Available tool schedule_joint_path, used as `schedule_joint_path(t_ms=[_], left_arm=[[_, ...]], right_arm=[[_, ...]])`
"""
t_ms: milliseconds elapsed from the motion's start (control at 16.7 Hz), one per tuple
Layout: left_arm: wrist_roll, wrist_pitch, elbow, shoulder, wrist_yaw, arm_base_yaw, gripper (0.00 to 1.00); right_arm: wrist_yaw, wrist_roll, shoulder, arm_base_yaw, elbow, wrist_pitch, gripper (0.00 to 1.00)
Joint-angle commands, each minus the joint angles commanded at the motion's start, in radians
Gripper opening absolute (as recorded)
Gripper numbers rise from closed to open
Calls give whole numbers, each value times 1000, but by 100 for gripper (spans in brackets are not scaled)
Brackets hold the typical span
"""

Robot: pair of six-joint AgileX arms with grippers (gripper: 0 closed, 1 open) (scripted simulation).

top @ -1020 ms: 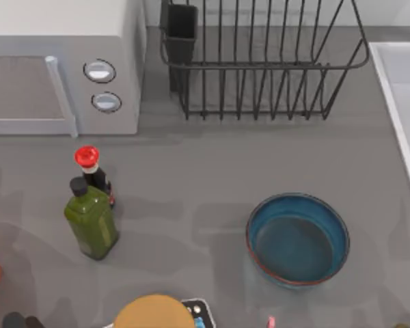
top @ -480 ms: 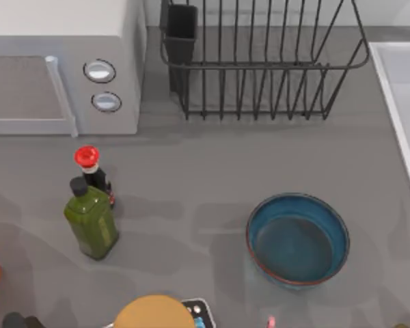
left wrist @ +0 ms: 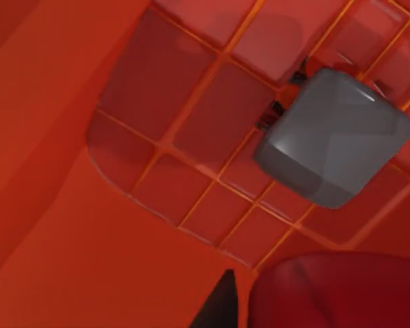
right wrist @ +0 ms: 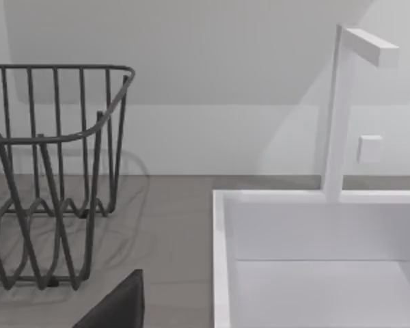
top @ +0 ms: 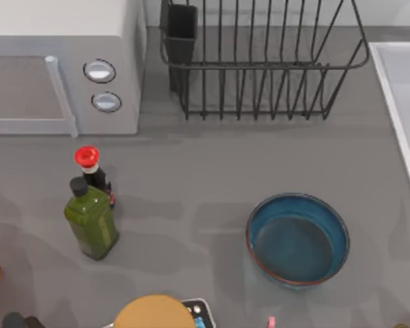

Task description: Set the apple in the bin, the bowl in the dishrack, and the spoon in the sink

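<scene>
Left end effector [left wrist: 222, 311] poised over the orange bin [left wrist: 89, 225], far left of the bowl [top: 297, 239] and beyond the green bottle [top: 90, 220]. Apple [left wrist: 335, 290] close beside it, above the bin's gridded floor, where a grey block [left wrist: 335, 137] also appears. Open, closed or gripping the apple: cannot tell. Right end effector [right wrist: 116, 307] parked in front of the bowl, facing dishrack [right wrist: 48, 178] and sink [right wrist: 314, 260]; state likewise cannot tell.

Risks, as judged: if let go off-centre, could strike the bin's wall or the grey block and bounce out onto the tabletop [top: 191, 178]; if lifted away while not freed, could carry the apple back out. Bowl not yet racked, upright in front of the dishrack.

Compared with the earlier top views: bowl, bottle and dishrack unchanged in place; only faint shadows on the tabletop left of the bowl differ.
</scene>
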Motion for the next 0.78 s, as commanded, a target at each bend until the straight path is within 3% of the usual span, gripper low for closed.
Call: schedule_joint_path(t_ms=[540,780], left_arm=[[0,0,0,0,0,0,98],[0,0,0,0,0,0,100]], right_arm=[[0,0,0,0,0,0,100],[0,0,0,0,0,0,100]])
